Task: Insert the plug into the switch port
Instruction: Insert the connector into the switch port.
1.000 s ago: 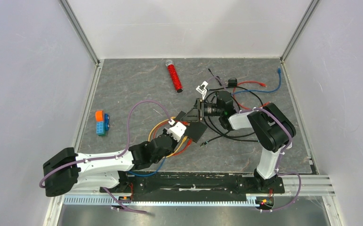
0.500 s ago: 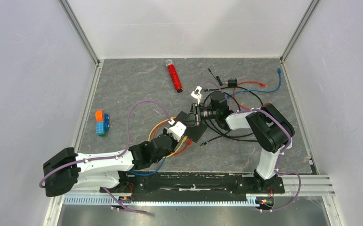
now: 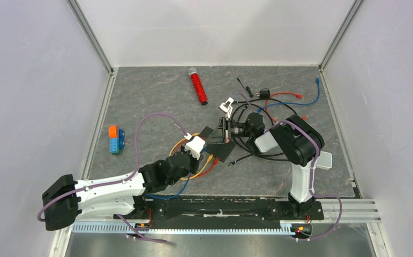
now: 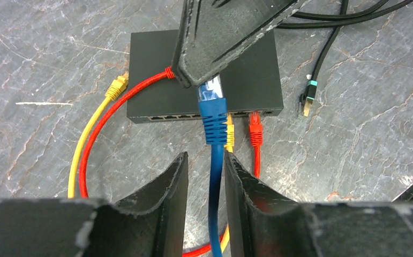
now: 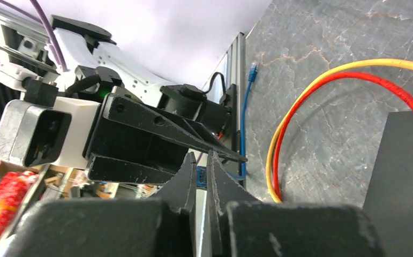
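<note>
In the left wrist view the blue plug hangs just above the front edge of the black switch. Its clear tip points over the box top, above the row of switch ports. My right gripper reaches in from above and is shut on the plug's head, whose blue shows between its fingers. My left gripper stands open. The blue cable runs loose between its fingers, close to the right one. From above, both grippers meet over the switch.
A yellow plug and a red plug sit in ports beside the blue one. A loose yellow plug lies left, a black cable end right. A red tube, toy blocks and tangled cables lie around.
My right gripper has shut on the plug. The left gripper, shut before, has opened and let go of the blue cable, and its arm has drawn back a little.
</note>
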Available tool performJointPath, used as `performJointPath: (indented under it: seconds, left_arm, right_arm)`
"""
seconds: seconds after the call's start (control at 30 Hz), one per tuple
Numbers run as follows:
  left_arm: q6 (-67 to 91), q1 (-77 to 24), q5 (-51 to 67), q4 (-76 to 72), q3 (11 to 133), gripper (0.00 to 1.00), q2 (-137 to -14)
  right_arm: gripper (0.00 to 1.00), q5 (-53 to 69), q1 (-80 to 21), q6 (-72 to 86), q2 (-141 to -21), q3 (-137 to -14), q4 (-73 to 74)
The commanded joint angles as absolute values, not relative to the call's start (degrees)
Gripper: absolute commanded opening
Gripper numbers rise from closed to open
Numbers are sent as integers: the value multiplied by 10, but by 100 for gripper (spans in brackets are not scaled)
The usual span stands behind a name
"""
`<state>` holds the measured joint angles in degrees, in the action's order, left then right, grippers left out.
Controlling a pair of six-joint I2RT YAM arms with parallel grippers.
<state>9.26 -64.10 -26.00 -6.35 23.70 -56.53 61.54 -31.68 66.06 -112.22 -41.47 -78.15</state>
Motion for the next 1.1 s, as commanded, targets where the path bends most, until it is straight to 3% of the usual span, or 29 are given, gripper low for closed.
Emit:
performJointPath:
  seconds: [0.0,0.6,0.77,0.93,0.97,1.03,1.07]
  left_arm:
    - [131,-629,-238,-37,247,37,-543]
    - [159,-603,-172,14,312,37,-564]
    - [162,-604,-181,15,305,28,-556]
    - [158,-602,-201,5,301,2,-557]
    - [155,-602,-201,3,301,2,-557]
    - [147,-601,-200,-12,298,2,-560]
    - [142,-601,-201,-19,296,2,-561]
  right_arm:
    - [0,624,-318,758,-1147,-415,-975]
    - [0,611,-318,642,-1129,-403,-853]
    - [0,608,-318,628,-1123,-406,-828]
    - [0,595,-318,579,-1106,-400,-765]
    - [1,591,-319,569,-1103,-399,-751]
    - [9,588,-317,556,-1099,-399,-731]
    - [18,584,-316,556,-1097,-398,-729]
